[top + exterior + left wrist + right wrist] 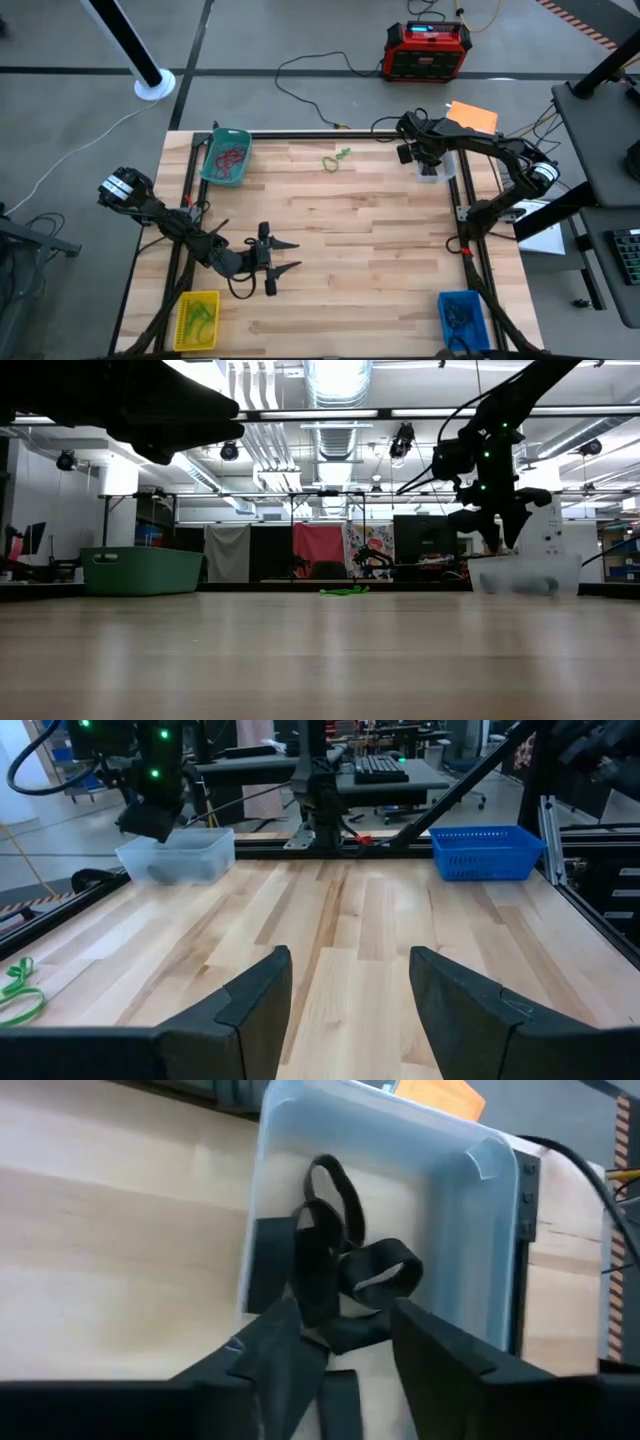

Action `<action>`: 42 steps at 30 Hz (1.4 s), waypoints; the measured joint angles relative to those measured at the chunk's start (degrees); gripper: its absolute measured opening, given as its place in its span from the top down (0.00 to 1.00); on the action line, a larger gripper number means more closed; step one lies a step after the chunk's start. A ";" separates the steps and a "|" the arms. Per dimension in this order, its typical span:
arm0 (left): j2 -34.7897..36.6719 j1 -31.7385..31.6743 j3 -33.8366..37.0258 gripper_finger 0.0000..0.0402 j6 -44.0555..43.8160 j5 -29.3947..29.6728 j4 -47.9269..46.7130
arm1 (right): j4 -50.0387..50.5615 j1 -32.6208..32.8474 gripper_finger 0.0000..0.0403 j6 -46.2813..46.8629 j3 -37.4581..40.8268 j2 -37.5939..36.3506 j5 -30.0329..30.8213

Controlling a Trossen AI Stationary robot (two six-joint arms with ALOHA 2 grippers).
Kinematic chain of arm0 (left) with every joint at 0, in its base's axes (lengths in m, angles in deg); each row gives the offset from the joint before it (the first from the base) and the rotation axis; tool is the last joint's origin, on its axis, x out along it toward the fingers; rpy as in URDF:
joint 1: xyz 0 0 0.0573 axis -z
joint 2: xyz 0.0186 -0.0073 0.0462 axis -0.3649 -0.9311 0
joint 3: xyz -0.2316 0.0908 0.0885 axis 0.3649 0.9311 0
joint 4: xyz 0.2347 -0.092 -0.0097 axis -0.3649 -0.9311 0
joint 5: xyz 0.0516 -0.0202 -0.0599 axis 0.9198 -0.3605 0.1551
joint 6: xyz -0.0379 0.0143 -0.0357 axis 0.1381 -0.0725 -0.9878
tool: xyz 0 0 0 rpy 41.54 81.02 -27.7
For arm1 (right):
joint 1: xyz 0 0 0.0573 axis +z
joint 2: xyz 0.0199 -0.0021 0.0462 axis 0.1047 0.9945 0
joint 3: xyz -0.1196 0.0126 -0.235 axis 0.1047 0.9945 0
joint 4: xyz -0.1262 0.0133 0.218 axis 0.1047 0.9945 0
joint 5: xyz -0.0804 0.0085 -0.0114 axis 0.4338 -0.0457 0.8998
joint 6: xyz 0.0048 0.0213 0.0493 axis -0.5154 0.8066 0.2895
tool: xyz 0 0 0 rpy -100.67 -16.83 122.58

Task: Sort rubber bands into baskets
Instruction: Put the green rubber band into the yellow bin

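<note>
A pale wooden worktop (340, 250) seen from above, with a small rectangular plastic basket at each corner. The right gripper (428, 152) hangs directly over the clear white basket (434, 168) at the far right corner. Its wrist view looks straight down into that basket, where several black rubber bands (345, 1275) lie tangled on the basket floor. The two dark fingers (285, 1350) stand apart with nothing visibly pinched between them; the black bands lie just beyond the tips, inside the basket walls.

The one loose item left on the open wood is a thin green rubber band (336, 158), lying flat near the far edge, between the teal green basket (225, 157) and the clear one. It lies just to the left of the right gripper and well apart from the left gripper (283, 256), so the right arm is clearly the nearer one. Its long axis looks to run roughly along the far edge, though it is too small to be sure.

The left gripper waits high over the middle of the worktop, its fingers partly open and empty.

The overhead view shows red bands in the teal basket, green ones in the yellow basket (197, 320) and dark ones in the blue basket (462, 318). The level view shows only basket walls, but confirms the green band rests flat on the wood.
</note>
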 joint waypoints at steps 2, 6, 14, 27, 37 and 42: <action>0.00 -0.03 0.00 0.53 0.00 0.00 -0.02 | -1.18 1.04 0.60 0.82 -0.06 -0.06 -0.62; 0.00 -0.46 0.00 0.53 0.00 0.04 -0.17 | -9.80 5.22 0.56 -0.53 0.06 -0.11 -5.08; 0.00 -1.01 0.00 0.53 -0.02 0.11 -0.17 | -37.30 16.16 0.55 -4.17 1.20 1.31 -9.56; 0.00 -1.02 0.02 0.53 -0.24 0.11 -0.21 | -47.19 21.91 0.61 -6.13 -8.11 20.49 -10.52; 0.00 -1.01 0.02 0.53 -0.26 0.10 -1.10 | -46.87 21.78 0.70 -6.56 -15.96 30.97 -11.42; 0.00 -1.03 0.02 0.53 -0.44 0.09 -1.51 | -46.79 21.95 0.76 -6.51 -16.86 33.24 -17.17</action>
